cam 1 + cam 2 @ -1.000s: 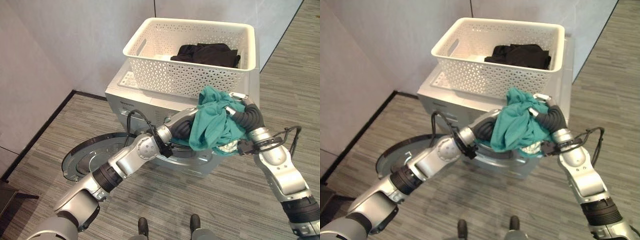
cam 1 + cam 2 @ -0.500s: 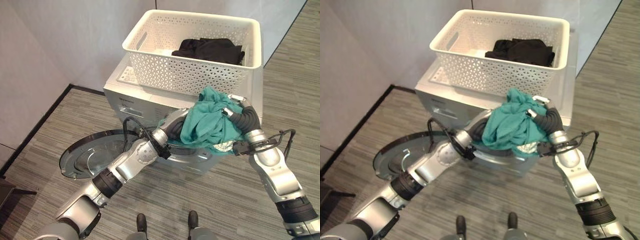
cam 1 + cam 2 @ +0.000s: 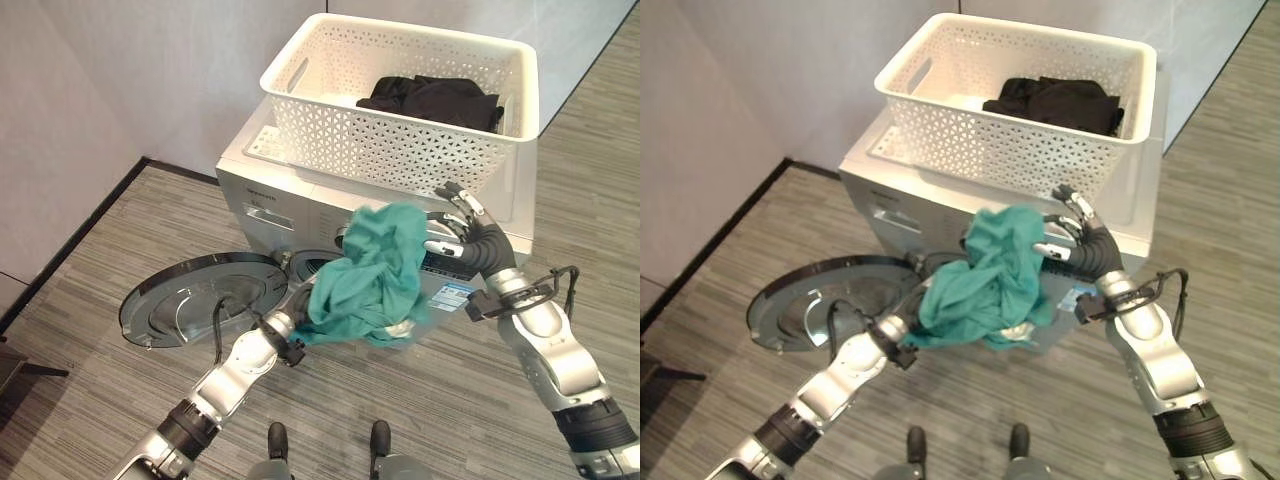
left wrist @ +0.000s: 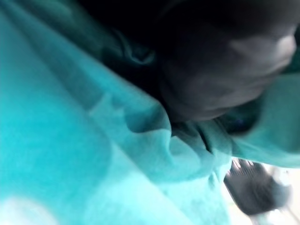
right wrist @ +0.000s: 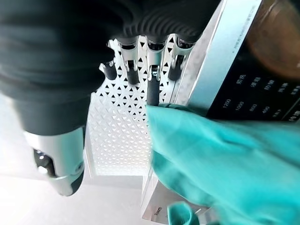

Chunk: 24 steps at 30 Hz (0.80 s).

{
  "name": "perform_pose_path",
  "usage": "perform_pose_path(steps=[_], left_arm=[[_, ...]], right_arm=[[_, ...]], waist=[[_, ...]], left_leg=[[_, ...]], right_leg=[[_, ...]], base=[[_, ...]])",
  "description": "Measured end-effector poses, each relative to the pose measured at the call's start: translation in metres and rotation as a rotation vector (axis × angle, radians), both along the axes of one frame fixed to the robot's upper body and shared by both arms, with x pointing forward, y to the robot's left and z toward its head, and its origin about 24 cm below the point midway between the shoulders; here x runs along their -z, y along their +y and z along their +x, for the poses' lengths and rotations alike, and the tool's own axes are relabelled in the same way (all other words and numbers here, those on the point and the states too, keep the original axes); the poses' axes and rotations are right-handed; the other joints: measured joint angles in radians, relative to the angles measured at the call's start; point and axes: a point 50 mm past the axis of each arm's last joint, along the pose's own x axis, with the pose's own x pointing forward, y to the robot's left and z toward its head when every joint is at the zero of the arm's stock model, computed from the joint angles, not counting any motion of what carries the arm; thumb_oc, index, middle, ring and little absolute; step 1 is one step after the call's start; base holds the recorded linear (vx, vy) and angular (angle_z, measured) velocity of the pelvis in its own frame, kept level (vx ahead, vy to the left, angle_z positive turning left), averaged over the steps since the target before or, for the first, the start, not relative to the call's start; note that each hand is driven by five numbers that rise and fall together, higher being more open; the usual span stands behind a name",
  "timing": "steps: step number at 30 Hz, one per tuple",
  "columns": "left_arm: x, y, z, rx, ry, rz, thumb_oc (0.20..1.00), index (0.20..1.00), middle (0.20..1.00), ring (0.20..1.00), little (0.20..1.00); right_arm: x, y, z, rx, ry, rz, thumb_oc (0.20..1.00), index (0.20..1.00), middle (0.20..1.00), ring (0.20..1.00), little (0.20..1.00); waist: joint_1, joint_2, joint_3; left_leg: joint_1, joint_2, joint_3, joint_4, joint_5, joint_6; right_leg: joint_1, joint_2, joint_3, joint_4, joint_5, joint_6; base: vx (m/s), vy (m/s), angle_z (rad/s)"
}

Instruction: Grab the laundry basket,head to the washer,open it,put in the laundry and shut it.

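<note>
A teal garment (image 3: 370,275) hangs bunched in front of the washer's (image 3: 255,195) round opening. My left arm comes up from below and its hand is buried under the cloth (image 4: 70,140). My right hand (image 3: 468,232) hovers open just right of the garment, by the washer's upper front. Its fingers (image 5: 150,70) are slightly bent, and one tip touches the teal cloth (image 5: 225,159). The white lattice laundry basket (image 3: 400,150) stands on top of the washer with black clothes (image 3: 435,100) inside. The round washer door (image 3: 190,300) is swung wide open to the left.
Grey walls close off the back and left behind the washer. The open door juts out low over the striped floor at the left. A dark object (image 3: 12,365) sits at the left edge by the wall.
My right hand has let go of the teal garment and opened. The left arm has drawn down and back, and the garment now hangs lower in front of the opening. The camera shifted a little.
</note>
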Motion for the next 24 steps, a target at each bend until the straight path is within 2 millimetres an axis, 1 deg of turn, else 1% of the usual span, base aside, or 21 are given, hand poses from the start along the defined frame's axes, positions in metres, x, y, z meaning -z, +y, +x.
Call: perform_pose_path(steps=[1,3,6,8,10,11,13,15,16,18,19,20,21,22,23,24], left_arm=[[0.002,0.006,-0.001,-0.025,0.012,-0.007,0.200,0.200,0.200,0.200,0.200],[0.007,0.012,-0.003,-0.042,0.031,-0.002,0.200,0.200,0.200,0.200,0.200],[0.018,0.028,-0.013,-0.116,0.095,-0.058,0.200,0.200,0.200,0.200,0.200],[0.028,0.038,-0.020,-0.158,0.134,-0.059,0.200,0.200,0.200,0.200,0.200],[0.036,0.049,-0.028,-0.205,0.178,-0.091,0.200,0.200,0.200,0.200,0.200],[0.041,0.060,-0.035,-0.254,0.202,-0.101,0.200,0.200,0.200,0.200,0.200],[0.048,0.075,-0.044,-0.311,0.231,-0.090,0.200,0.200,0.200,0.200,0.200],[0.053,0.083,-0.051,-0.344,0.259,-0.100,0.200,0.200,0.200,0.200,0.200],[0.056,0.086,-0.054,-0.357,0.274,-0.111,0.200,0.200,0.200,0.200,0.200],[0.063,0.093,-0.064,-0.391,0.311,-0.120,0.200,0.200,0.200,0.200,0.200],[0.067,0.094,-0.070,-0.401,0.333,-0.124,0.200,0.200,0.200,0.200,0.200],[0.071,0.095,-0.074,-0.406,0.360,-0.143,0.200,0.200,0.200,0.200,0.200],[0.073,0.094,-0.076,-0.404,0.375,-0.157,0.200,0.200,0.200,0.200,0.200],[0.076,0.094,-0.079,-0.408,0.399,-0.185,0.200,0.200,0.200,0.200,0.200],[0.078,0.095,-0.080,-0.414,0.411,-0.189,0.200,0.200,0.200,0.200,0.200],[0.080,0.095,-0.080,-0.416,0.418,-0.188,0.200,0.200,0.200,0.200,0.200]], right_arm=[[-0.002,-0.006,-0.002,0.019,-0.007,0.003,1.000,1.000,1.000,1.000,1.000],[-0.003,-0.012,-0.004,0.039,-0.013,0.005,1.000,1.000,1.000,1.000,1.000],[-0.004,-0.028,-0.015,0.092,-0.023,0.020,1.000,1.000,1.000,1.000,1.000],[-0.002,-0.038,-0.022,0.129,-0.015,0.033,1.000,1.000,1.000,1.000,1.000],[0.007,-0.052,-0.036,0.173,-0.001,0.121,1.000,1.000,1.000,1.000,1.000],[0.013,-0.066,-0.046,0.235,-0.012,0.209,1.000,1.000,1.000,1.000,1.000],[0.023,-0.085,-0.062,0.335,-0.011,0.262,1.000,1.000,1.000,1.000,1.000],[0.040,-0.106,-0.086,0.480,0.007,0.304,1.000,1.000,1.000,1.000,1.000],[0.047,-0.111,-0.092,0.521,0.030,0.310,1.000,1.000,1.000,1.000,1.000],[0.068,-0.124,-0.113,0.617,0.120,0.312,1.000,1.000,1.000,1.000,1.000],[0.080,-0.127,-0.121,0.649,0.173,0.317,1.000,1.000,1.000,1.000,1.000],[0.096,-0.131,-0.130,0.682,0.238,0.325,1.000,1.000,1.000,1.000,1.000],[0.111,-0.134,-0.140,0.721,0.308,0.335,1.000,1.000,1.000,1.000,1.000],[0.140,-0.138,-0.163,0.785,0.437,0.351,1.000,1.000,1.000,1.000,1.000],[0.158,-0.138,-0.175,0.816,0.525,0.364,1.000,1.000,1.000,1.000,1.000],[0.170,-0.139,-0.182,0.830,0.587,0.358,1.000,1.000,1.000,1.000,1.000]], waist=[[0.000,-0.003,0.002],[0.000,-0.003,0.002],[-0.002,-0.003,0.002],[-0.003,-0.003,0.002],[-0.001,-0.005,0.003],[-0.002,-0.007,0.004],[-0.007,-0.008,0.003],[-0.008,-0.014,-0.001],[-0.009,-0.017,-0.002],[-0.014,-0.029,-0.010],[-0.026,-0.036,-0.015],[-0.040,-0.046,-0.023],[-0.045,-0.055,-0.031],[-0.050,-0.069,-0.045],[-0.052,-0.075,-0.055],[-0.053,-0.080,-0.058]], left_leg=[[-0.001,-0.001,0.000,0.000,0.000,0.000],[0.000,-0.002,0.000,0.000,0.000,0.001],[0.002,-0.001,0.002,0.000,-0.001,0.002],[0.003,-0.001,0.004,0.000,-0.001,0.002],[0.009,0.000,0.003,-0.001,-0.002,0.002],[0.019,0.001,0.003,-0.001,-0.005,0.006],[0.022,-0.001,0.006,-0.001,-0.008,0.009],[0.022,-0.001,0.007,-0.001,-0.009,0.010],[0.022,-0.001,0.009,-0.001,-0.009,0.011],[0.023,0.000,0.024,-0.001,-0.010,0.012],[0.025,0.001,0.028,-0.001,-0.011,0.014],[0.028,0.000,0.031,-0.001,-0.012,0.015],[0.028,0.001,0.035,-0.002,-0.013,0.014],[0.023,0.005,0.043,-0.003,-0.014,0.015],[0.017,0.006,0.047,-0.006,-0.015,0.015],[0.016,0.006,0.050,-0.006,-0.014,0.015]], right_leg=[[-0.001,-0.001,0.000,0.000,0.000,0.000],[0.000,-0.002,0.001,0.000,0.000,0.000],[0.001,-0.001,0.001,0.000,0.000,0.000],[0.001,-0.001,0.002,0.000,0.000,0.000],[0.008,-0.001,0.001,0.001,0.000,0.000],[0.018,0.000,0.000,0.000,-0.003,0.001],[0.019,-0.002,0.004,0.000,-0.005,0.003],[0.018,-0.002,0.006,0.000,-0.005,0.003],[0.018,-0.002,0.007,0.000,-0.005,0.003],[0.010,-0.001,0.022,0.000,-0.003,0.001],[0.010,-0.002,0.025,0.000,-0.003,0.001],[0.010,-0.002,0.028,0.000,-0.003,0.001],[0.008,-0.001,0.031,0.000,-0.003,0.001],[-0.002,-0.001,0.040,0.000,-0.004,0.002],[-0.008,0.000,0.043,0.000,-0.003,0.001],[-0.011,0.000,0.047,0.000,-0.002,0.002]], base=[[0.00,0.000,0.00],[0.03,0.011,-0.01],[0.01,0.004,0.00],[0.04,0.000,-0.02],[0.04,-0.004,0.02],[0.03,0.000,0.01],[0.04,0.002,-0.03],[0.00,0.000,0.00],[0.00,-0.003,-0.07],[-0.01,-0.003,-0.16],[-0.02,0.000,-0.15],[-0.02,0.007,-0.11],[-0.03,0.002,-0.14],[-0.06,0.005,-0.15],[-0.05,0.001,-0.15],[-0.10,0.011,-0.12]])
